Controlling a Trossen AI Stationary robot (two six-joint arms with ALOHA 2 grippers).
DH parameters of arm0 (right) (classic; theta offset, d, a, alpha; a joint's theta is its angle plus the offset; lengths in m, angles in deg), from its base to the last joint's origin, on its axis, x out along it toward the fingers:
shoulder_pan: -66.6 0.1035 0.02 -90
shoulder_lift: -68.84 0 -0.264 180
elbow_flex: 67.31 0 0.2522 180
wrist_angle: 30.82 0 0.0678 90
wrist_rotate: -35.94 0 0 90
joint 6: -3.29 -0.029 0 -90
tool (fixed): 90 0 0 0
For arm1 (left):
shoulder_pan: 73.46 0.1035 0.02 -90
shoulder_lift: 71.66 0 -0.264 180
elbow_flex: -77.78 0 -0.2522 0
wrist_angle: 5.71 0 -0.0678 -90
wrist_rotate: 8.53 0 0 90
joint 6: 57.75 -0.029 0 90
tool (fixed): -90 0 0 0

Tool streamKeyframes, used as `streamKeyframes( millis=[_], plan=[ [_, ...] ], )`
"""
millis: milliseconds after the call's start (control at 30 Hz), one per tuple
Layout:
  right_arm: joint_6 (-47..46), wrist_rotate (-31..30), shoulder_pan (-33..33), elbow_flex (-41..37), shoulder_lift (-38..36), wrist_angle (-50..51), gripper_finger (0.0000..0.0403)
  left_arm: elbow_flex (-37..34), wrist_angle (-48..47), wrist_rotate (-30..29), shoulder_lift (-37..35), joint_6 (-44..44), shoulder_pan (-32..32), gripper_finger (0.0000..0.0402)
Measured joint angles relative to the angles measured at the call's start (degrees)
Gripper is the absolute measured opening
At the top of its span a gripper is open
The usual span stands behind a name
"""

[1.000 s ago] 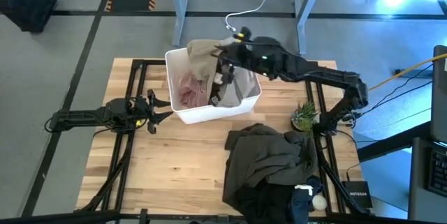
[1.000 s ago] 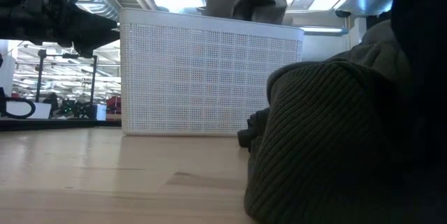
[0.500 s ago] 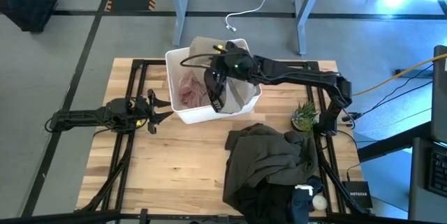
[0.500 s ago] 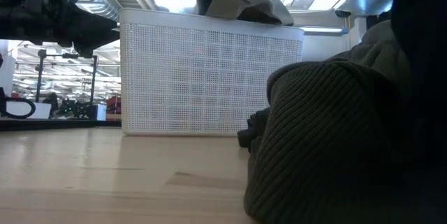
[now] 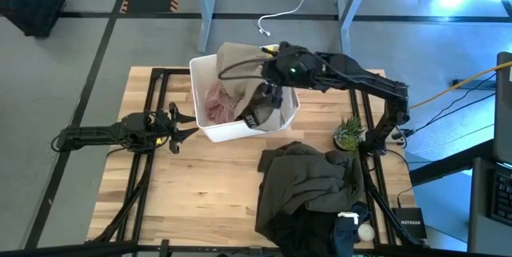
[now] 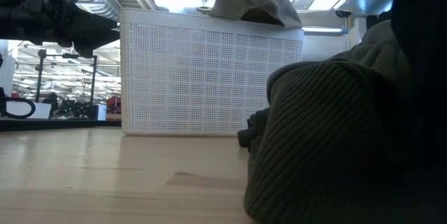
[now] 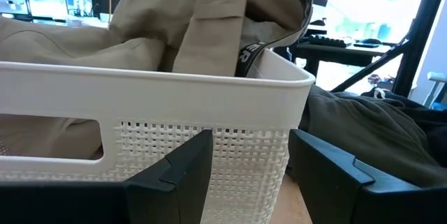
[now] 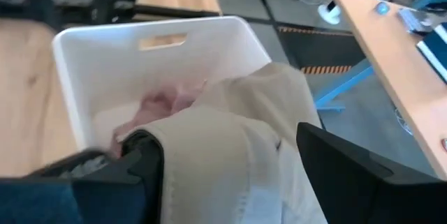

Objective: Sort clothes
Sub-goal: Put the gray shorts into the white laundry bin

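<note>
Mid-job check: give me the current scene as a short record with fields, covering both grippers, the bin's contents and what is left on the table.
right gripper: over the white bin, fingers open, the beige-khaki garment beneath them
left gripper: open, beside the bin, holding nothing
bin contents: pale pink garment, with the beige-khaki one draped over the rim
left on table: dark olive-brown garment, black garment, small navy garment
other: green plant by the right arm
</note>
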Motion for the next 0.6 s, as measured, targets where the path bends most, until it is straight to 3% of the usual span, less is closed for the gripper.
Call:
streamKeyframes(
  millis=[267,500,600],
  plan=[
    [-4.15,-0.76,9.42,11.7,0.04,16.73,0.027,0.0,0.0,0.0,-0.01,0.0,0.0,0.0184],
    [-5.13,-11.82,15.3,11.24,-1.16,17.83,0.027,0.0,-0.02,-0.01,-0.01,0.0,-0.02,0.0184],
    [-5.41,-13.15,15.11,11.2,-0.96,17.76,0.027,0.0,0.0,0.0,-0.01,0.0,0.0,0.0184]
  ],
)
